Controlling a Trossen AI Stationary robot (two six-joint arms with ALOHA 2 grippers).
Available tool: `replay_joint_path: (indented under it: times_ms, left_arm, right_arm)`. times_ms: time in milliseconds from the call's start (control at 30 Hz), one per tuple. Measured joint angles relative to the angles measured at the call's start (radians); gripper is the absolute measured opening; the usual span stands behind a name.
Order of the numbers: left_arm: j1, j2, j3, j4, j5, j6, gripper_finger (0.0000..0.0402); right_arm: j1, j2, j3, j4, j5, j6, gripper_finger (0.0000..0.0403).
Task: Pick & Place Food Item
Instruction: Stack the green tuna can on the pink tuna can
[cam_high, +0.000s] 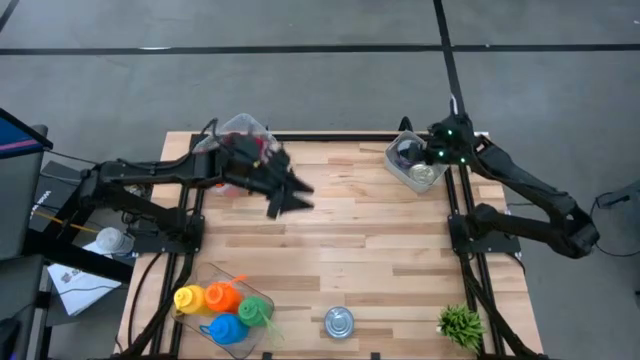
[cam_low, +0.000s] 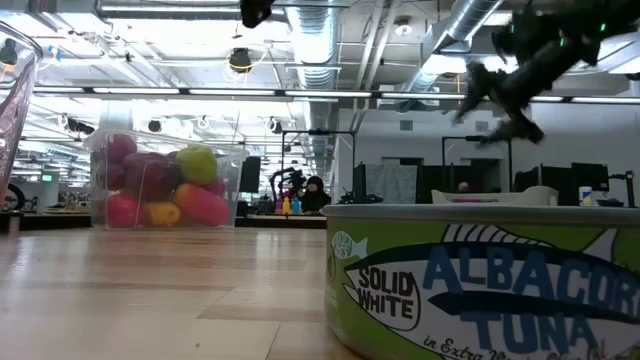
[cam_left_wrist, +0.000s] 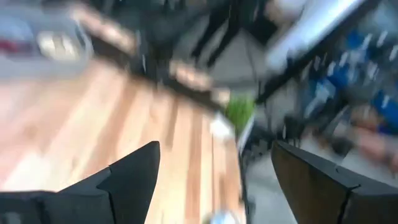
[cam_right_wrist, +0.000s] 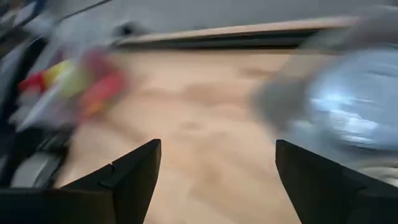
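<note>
Tuna can is sitting alone on the wooden tabletop near its front edge, between the tray of bright squeeze bottles and the small green plant; it is looking rigid, fairly heavy and smooth-sided, so I would be gripping it across its round wall, low down. Left hand is hovering well back from the can, fingers spread and holding nothing; right hand is hanging over the clear bin at the far right corner, likewise spread and empty.

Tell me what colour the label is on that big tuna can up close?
Lime green with blue lettering, on the round metal tuna can; the low view shows it best.
</note>
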Motion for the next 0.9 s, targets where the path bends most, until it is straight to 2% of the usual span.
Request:
replay_joint_path:
  times_ms: [133,267,400,500,700,900]
  left_arm:
    - [-0.076,0.002,-0.001,-0.101,-0.031,0.012,0.0296]
    - [-0.120,-0.005,-0.001,-0.104,-0.107,-0.015,0.0296]
    - [-0.145,-0.037,0.000,-0.094,-0.202,-0.018,0.0296]
    - [-0.148,-0.053,-0.001,-0.081,-0.239,-0.042,0.0296]
    - [-0.148,-0.110,-0.001,-0.085,-0.257,-0.069,0.0296]
    - [-0.147,-0.174,0.002,-0.069,-0.270,-0.043,0.0296]
  right_arm:
    - [0.209,-0.055,0.058,-0.030,-0.028,-0.024,0.0305]
    - [0.496,-0.050,0.081,-0.047,0.057,0.031,0.0305]
    - [0.787,0.041,0.081,-0.046,0.194,0.105,0.0305]
    - [0.963,0.153,0.080,-0.021,0.248,0.164,0.0305]
    - [1.163,0.403,0.102,0.168,0.256,0.263,0.0305]
    - [1.280,0.636,0.245,0.163,0.256,0.241,0.0305]
